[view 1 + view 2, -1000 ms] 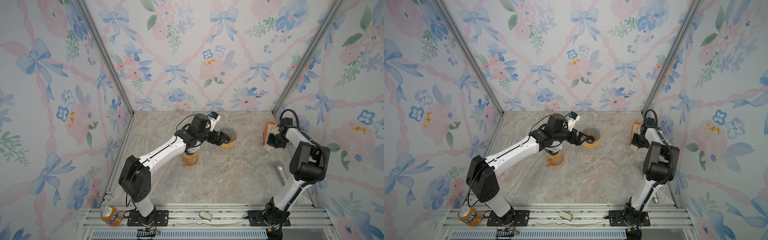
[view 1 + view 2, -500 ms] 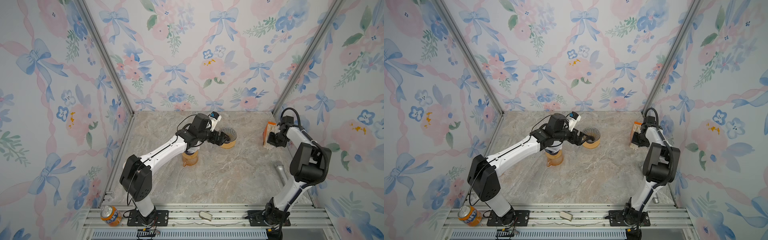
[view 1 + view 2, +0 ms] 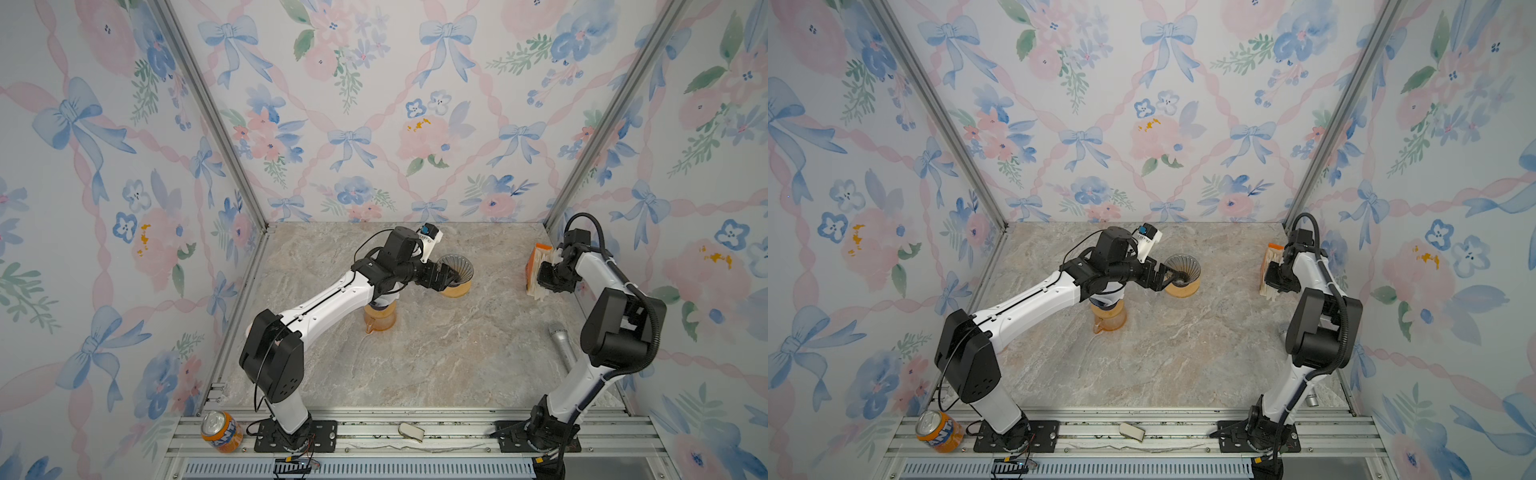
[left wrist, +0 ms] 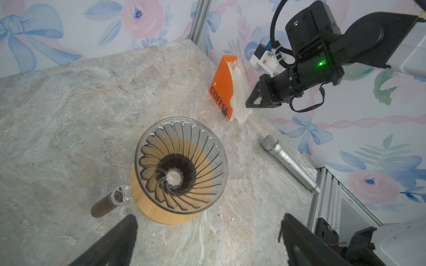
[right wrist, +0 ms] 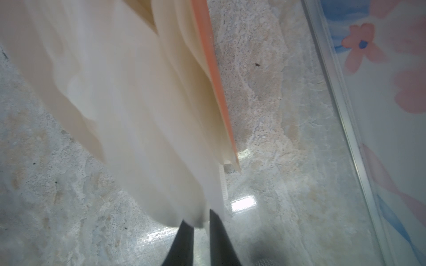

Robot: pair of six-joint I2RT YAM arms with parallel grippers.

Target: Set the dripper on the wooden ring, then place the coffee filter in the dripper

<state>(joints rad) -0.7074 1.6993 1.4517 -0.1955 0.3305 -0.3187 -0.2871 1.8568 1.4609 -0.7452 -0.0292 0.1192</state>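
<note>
The glass dripper (image 3: 457, 270) (image 3: 1182, 270) (image 4: 182, 163) stands on its wooden ring at the back middle of the table, with nothing in it. My left gripper (image 3: 451, 278) (image 4: 208, 221) hangs open just beside it, the jaws wide apart over bare table. White coffee filters (image 4: 239, 96) (image 5: 129, 92) stand in an orange holder (image 3: 536, 266) (image 4: 221, 92) at the back right. My right gripper (image 3: 542, 286) (image 5: 198, 218) is at the filters' outer edge. Its jaws stand a narrow gap apart, with the lower edge of the filters reaching between the tips.
An amber glass server (image 3: 379, 318) stands under my left forearm. A silver microphone (image 3: 561, 345) (image 4: 288, 161) lies along the right edge. An orange soda can (image 3: 220, 430) sits on the front rail. The right wall is close behind the filter holder.
My right gripper's jaws have parted slightly at the filters. The left arm and the dripper have not moved.
</note>
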